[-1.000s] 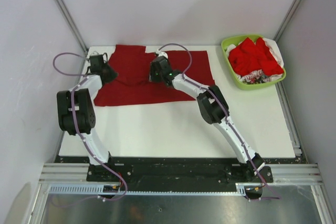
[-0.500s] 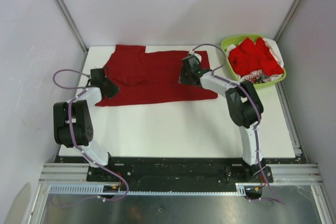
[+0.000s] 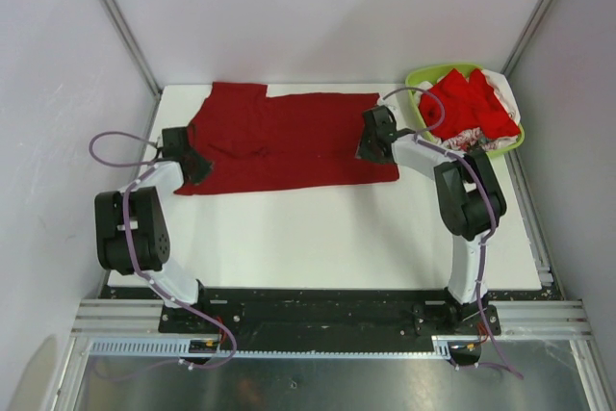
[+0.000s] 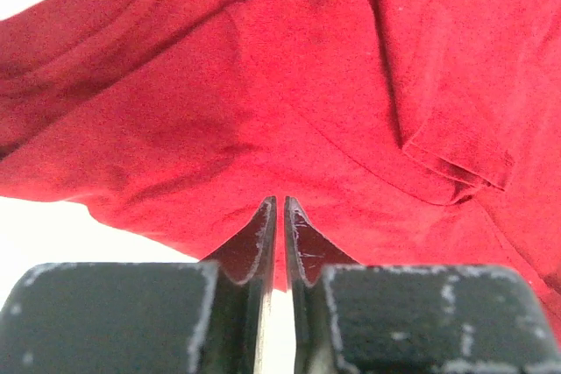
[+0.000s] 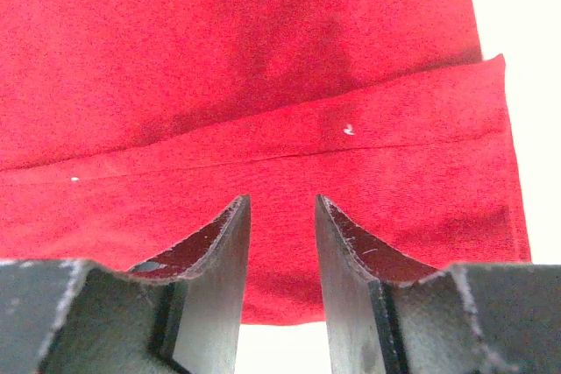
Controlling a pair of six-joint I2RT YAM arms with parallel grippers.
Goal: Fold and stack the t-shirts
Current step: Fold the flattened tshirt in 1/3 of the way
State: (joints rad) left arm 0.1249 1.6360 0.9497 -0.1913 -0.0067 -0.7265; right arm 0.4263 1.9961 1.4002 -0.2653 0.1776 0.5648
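Early days: crimson t-shirt (image 3: 289,137) lies flat, unfolded, on far half of table (image 3: 318,228), left gripper (image 4: 280,203) nearly shut, above its near-left hem, right gripper (image 5: 282,203) half-open astride near-right hem w/ nothing held, other shirts (image 3: 467,103) heaped in basket (image 3: 433,149) far right, no stack yet.

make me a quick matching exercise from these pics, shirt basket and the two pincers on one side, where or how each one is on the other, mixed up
Column one:
1. dark red shirt
2. green basket
3. left pincer
4. right pincer

Column two:
a. at the far right corner of the table, holding a pile of red clothes
b. jaws apart, over the shirt's right end
c. spread flat across the far part of the table
d. jaws nearly together, at the shirt's left edge

Pairs: 1-c, 2-a, 3-d, 4-b
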